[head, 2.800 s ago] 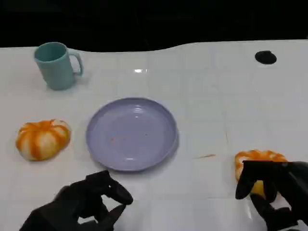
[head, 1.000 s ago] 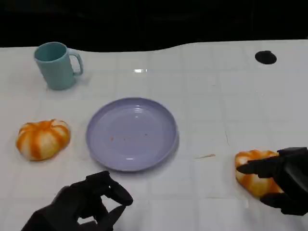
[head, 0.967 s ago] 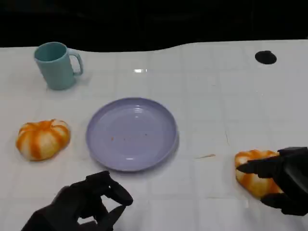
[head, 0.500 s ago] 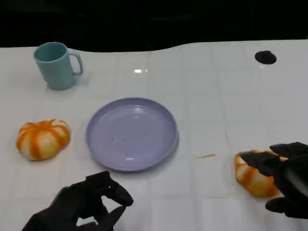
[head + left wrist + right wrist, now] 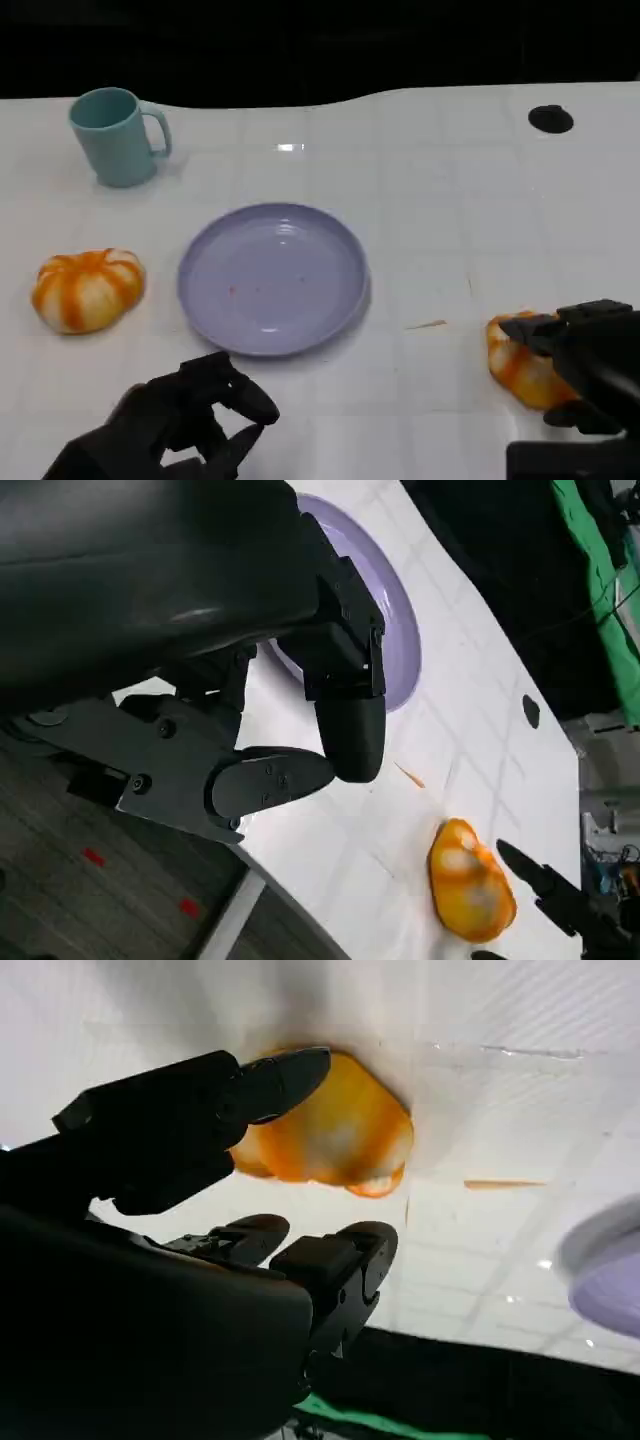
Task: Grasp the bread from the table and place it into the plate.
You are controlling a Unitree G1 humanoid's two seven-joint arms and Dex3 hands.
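A round orange-and-white bread (image 5: 518,364) lies on the white table at the near right. My right hand (image 5: 590,368) is at it with fingers spread: one finger lies over its top and the others hang apart at its near side. In the right wrist view the bread (image 5: 340,1142) sits between those fingers of the right hand (image 5: 210,1210), not clamped. The lilac plate (image 5: 272,278) stands bare at the table's middle. A second bread (image 5: 88,290) lies at the left. My left hand (image 5: 178,425) hovers near the front edge, fingers curled in on nothing.
A teal mug (image 5: 115,135) stands at the back left. A black round spot (image 5: 551,119) marks the far right of the table. A small orange crumb (image 5: 428,324) lies between plate and right bread. The left wrist view shows the plate (image 5: 398,620) and right bread (image 5: 470,885).
My right hand has dropped and turned, its fingers now spread around the right bread, which has not moved. The left hand, plate and left bread stay put.
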